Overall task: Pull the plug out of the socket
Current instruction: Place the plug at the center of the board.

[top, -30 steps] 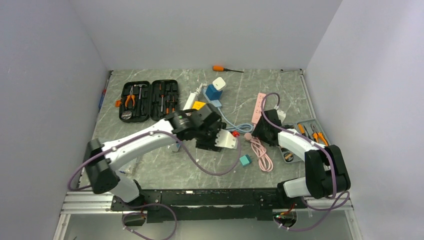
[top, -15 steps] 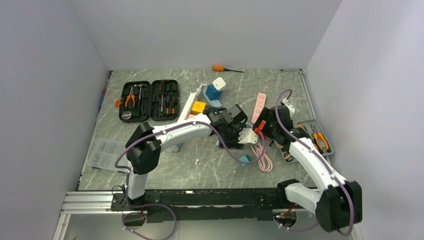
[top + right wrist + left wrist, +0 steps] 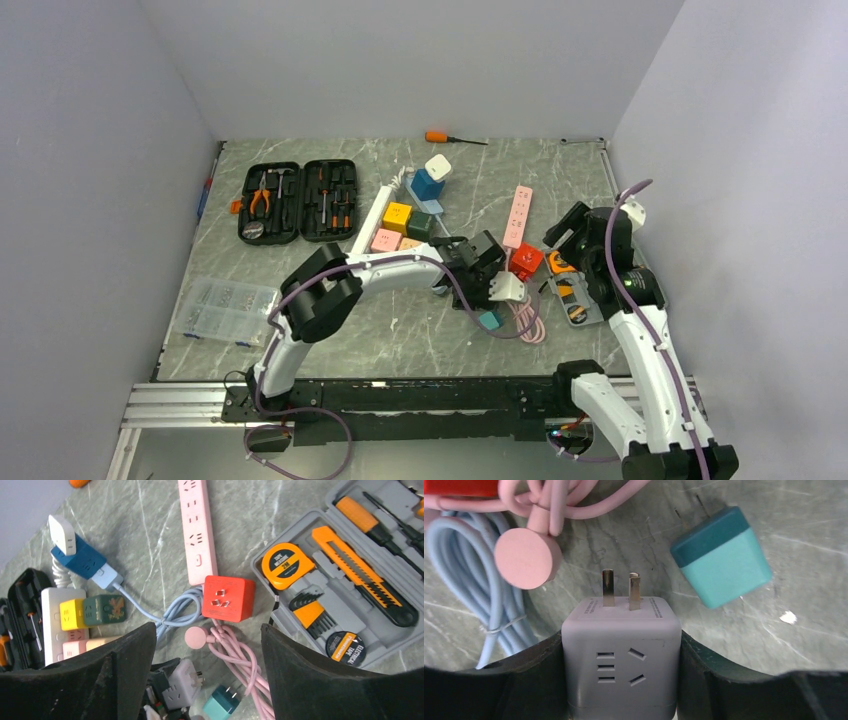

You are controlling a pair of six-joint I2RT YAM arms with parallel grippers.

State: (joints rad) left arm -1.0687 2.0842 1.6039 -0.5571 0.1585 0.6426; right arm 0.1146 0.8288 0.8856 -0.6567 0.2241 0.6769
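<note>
My left gripper (image 3: 503, 290) (image 3: 621, 640) is shut on a pale grey cube plug (image 3: 621, 650), which also shows in the right wrist view (image 3: 182, 683). Its two metal prongs are bare and point sideways. The red cube socket (image 3: 526, 261) (image 3: 228, 598) lies free just beyond it, by a coiled pink cable (image 3: 240, 655) with a round pink end (image 3: 527, 558). A teal plug (image 3: 721, 557) (image 3: 490, 320) lies beside the grey cube. My right gripper (image 3: 582, 232) (image 3: 206, 630) is open, empty and raised above the red cube.
A pink power strip (image 3: 518, 215) lies behind the red cube. A grey tool tray (image 3: 588, 308) sits at the right. A white strip with coloured cubes (image 3: 385, 215), a blue adapter (image 3: 428, 183), a black tool case (image 3: 298, 200) and a clear parts box (image 3: 220, 310) are to the left.
My left gripper has swung right and nearer with the grey cube. My right gripper has let go of the red cube, risen and drawn back to the right.
</note>
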